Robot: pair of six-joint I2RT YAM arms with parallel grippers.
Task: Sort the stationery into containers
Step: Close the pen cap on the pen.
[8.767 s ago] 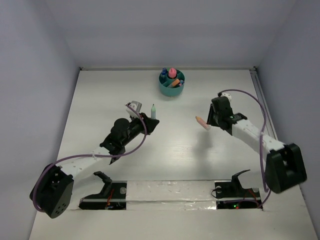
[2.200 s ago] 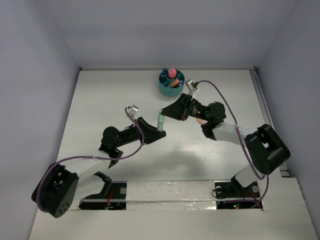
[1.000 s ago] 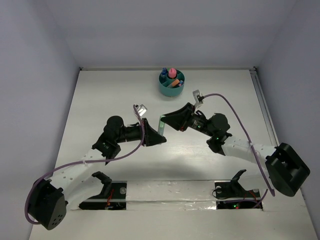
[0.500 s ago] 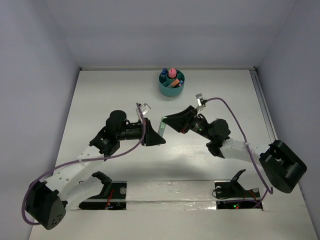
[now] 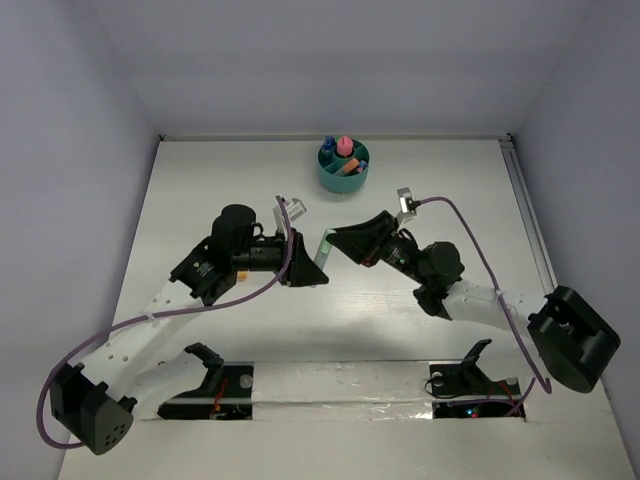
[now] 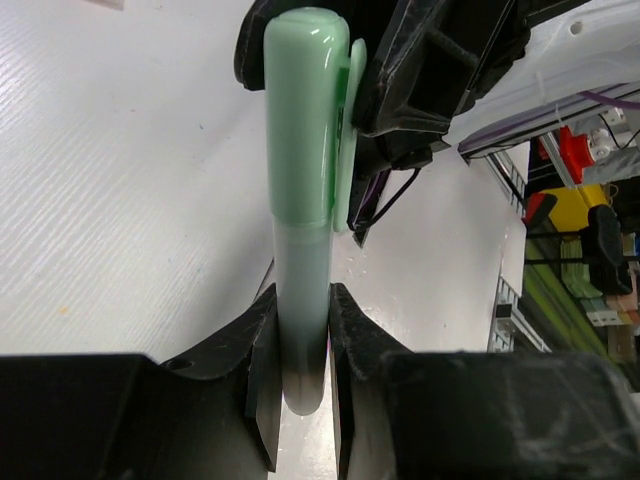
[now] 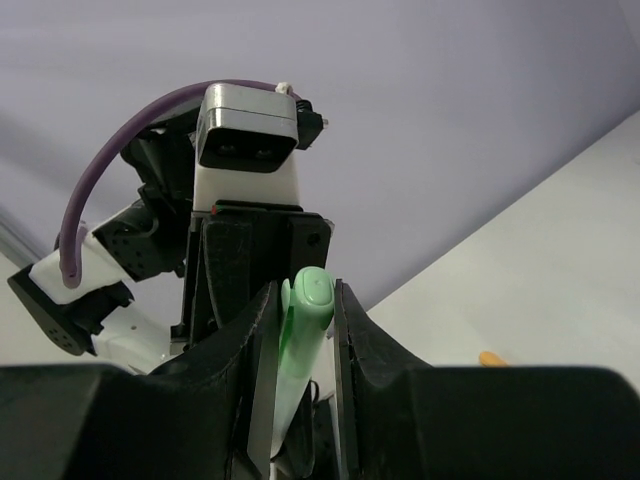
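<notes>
Clamping is seen at both ends of the green-capped marker [image 5: 323, 247]: the left gripper [image 6: 299, 345] is closed on the pale barrel, the right gripper [image 7: 304, 325] is closed on the cap. The marker is held in the air over the table's middle, reached from 8 o'clock by the left arm and from 4 o'clock by the right. In the top view only a short strip of it is exposed. Its lower end is buried between the left fingers. The teal cup [image 5: 343, 181] is stood at 12 o'clock, well apart. A pink-capped bottle [image 5: 345, 147] and a blue cap [image 5: 328, 146] are made out inside, dividers are too. A small orange piece [image 7: 490, 358] is seen on the white table [image 5: 200, 190], identity unclear. The table is enclosed by pale lilac walls.
</notes>
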